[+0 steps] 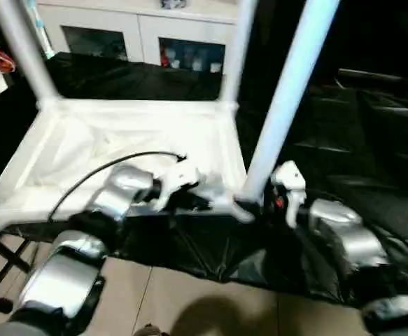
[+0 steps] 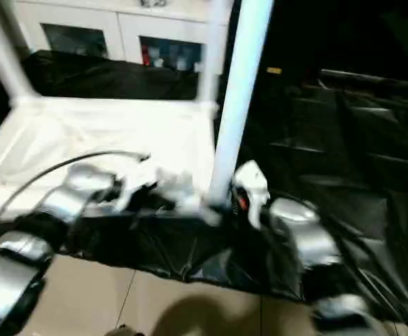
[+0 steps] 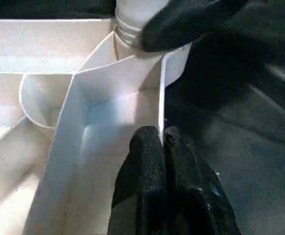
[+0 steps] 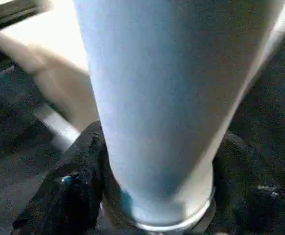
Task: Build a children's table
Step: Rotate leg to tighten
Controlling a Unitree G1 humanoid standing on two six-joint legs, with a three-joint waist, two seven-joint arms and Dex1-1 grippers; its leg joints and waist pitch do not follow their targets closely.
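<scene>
The children's table lies upside down on black sheeting, its ribbed white top [image 1: 85, 140] facing up. Two white legs stand in the far corner sockets, one on the left [image 1: 22, 49] and one on the right [image 1: 237, 49]. A third leg [image 1: 287, 91] rises tilted from the near right corner socket [image 3: 127, 29]. My right gripper [image 4: 157, 196] is shut around this leg's base, a black finger [image 4: 78, 186] on each side. My left gripper [image 3: 162, 147] is shut on the top's thin near rim [image 3: 161, 98], just left of that corner.
A white glass-doored cabinet [image 1: 141, 28] stands behind the table. Black sheeting [image 1: 343, 140] spreads to the right. A black cable [image 1: 113, 164] arcs over the top from my left arm. Tan floor tiles [image 1: 190, 301] lie in front, with a black frame [image 1: 1, 259] at the near left.
</scene>
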